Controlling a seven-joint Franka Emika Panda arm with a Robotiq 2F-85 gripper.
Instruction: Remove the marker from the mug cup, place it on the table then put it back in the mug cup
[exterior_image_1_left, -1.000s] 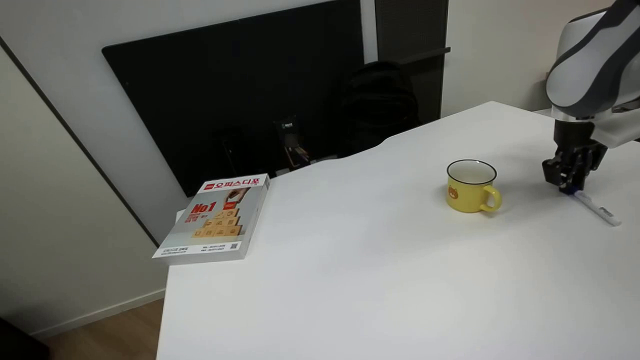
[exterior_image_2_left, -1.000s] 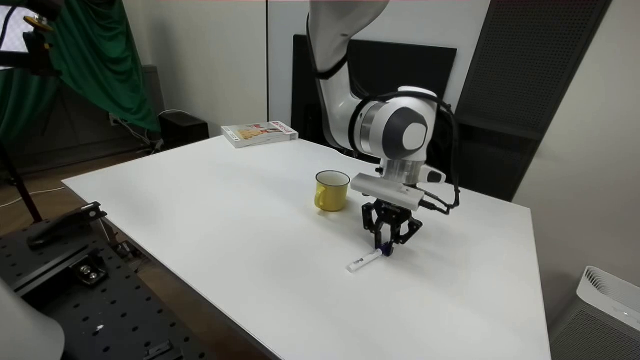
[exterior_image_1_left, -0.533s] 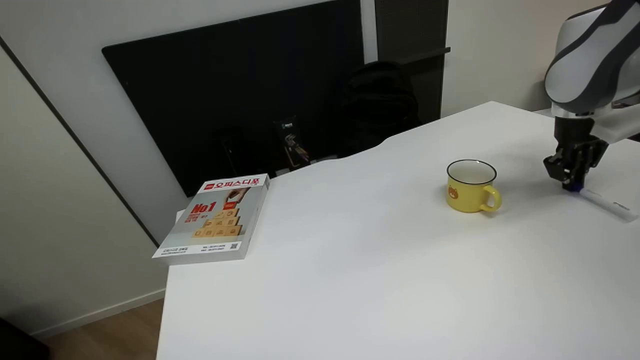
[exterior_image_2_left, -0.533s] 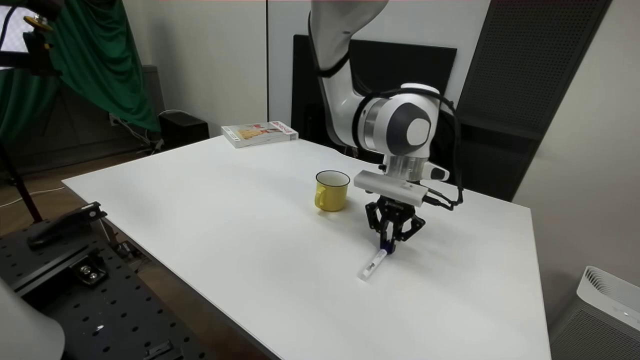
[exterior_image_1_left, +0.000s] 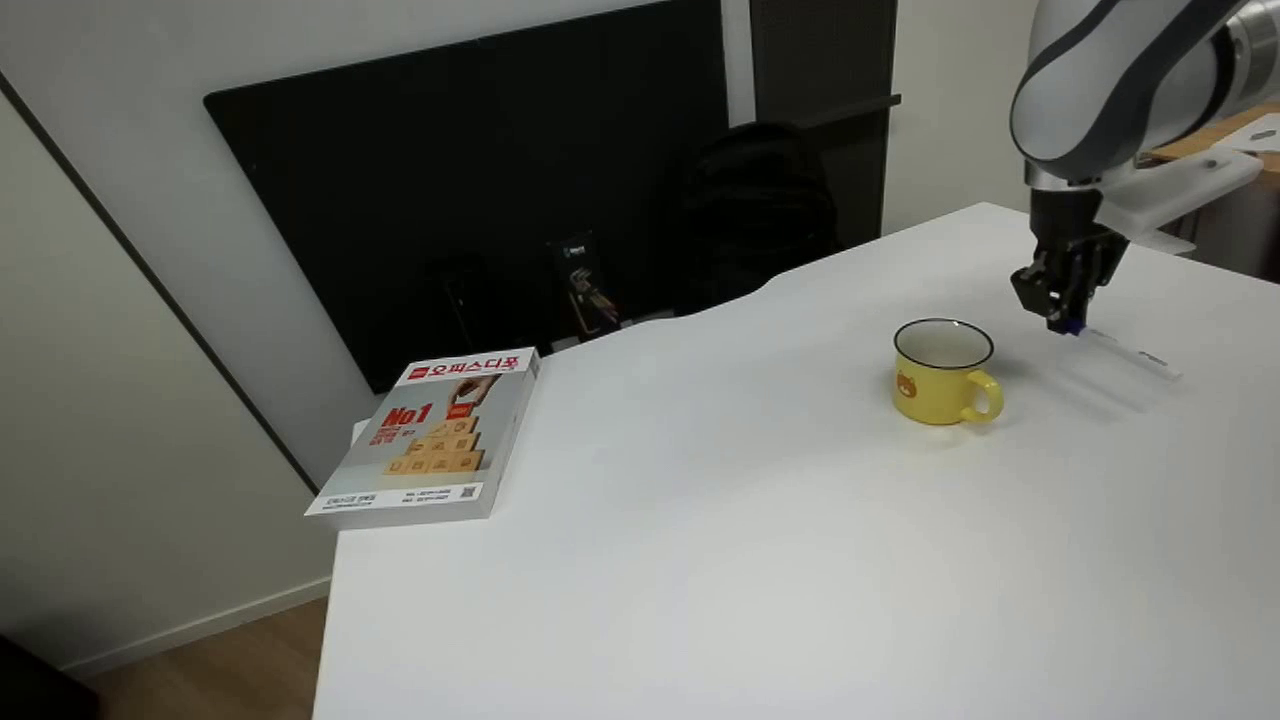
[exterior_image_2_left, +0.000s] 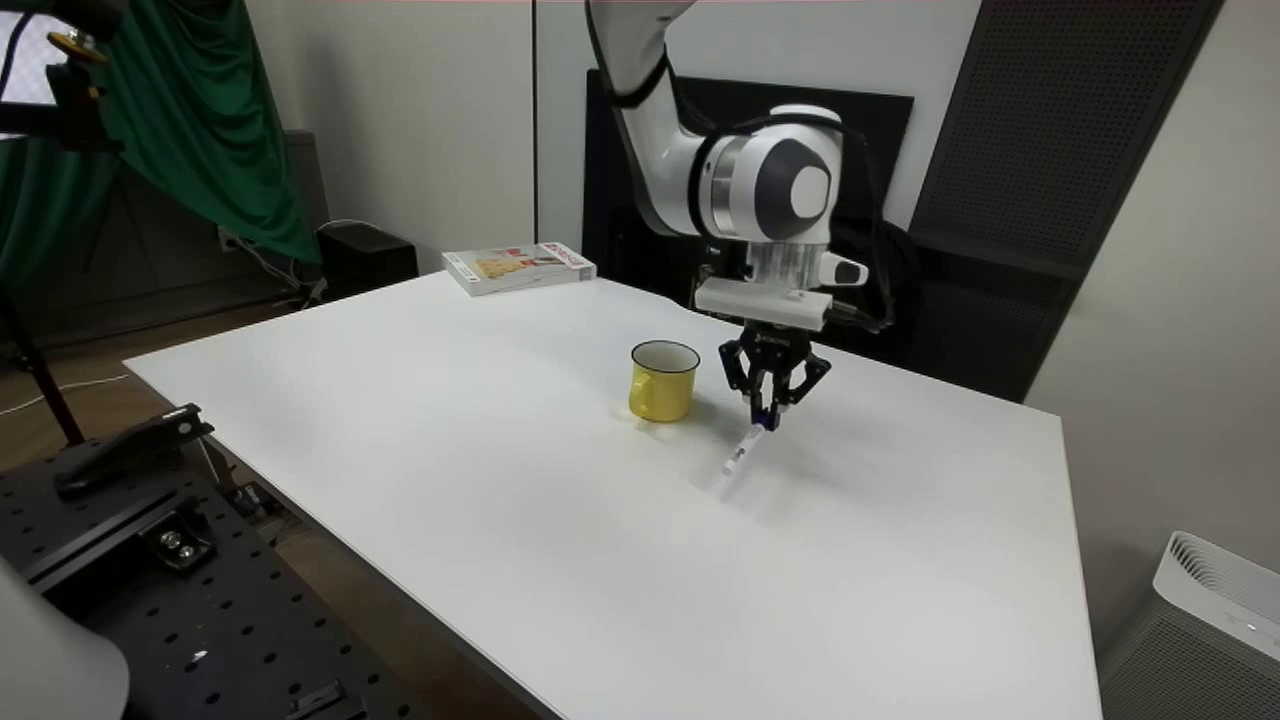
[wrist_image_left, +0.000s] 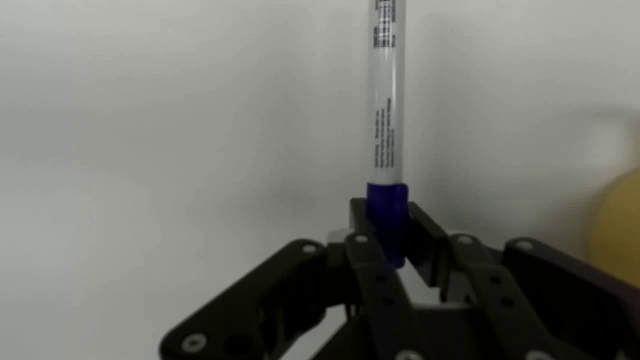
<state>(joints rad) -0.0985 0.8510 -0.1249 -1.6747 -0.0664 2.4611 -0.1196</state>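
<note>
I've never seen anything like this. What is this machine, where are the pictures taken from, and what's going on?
This is a robot arm, white and grey, ending in a black hand with two fingers. Two pictures come from cameras away from the robot; the close-up comes from one on its wrist, looking past the fingers. On the white table, a yellow mug stands upright and a thick book lies at an edge. The hand grips a marker by its blue cap, and the marker seems to hang clear of the table.
</note>
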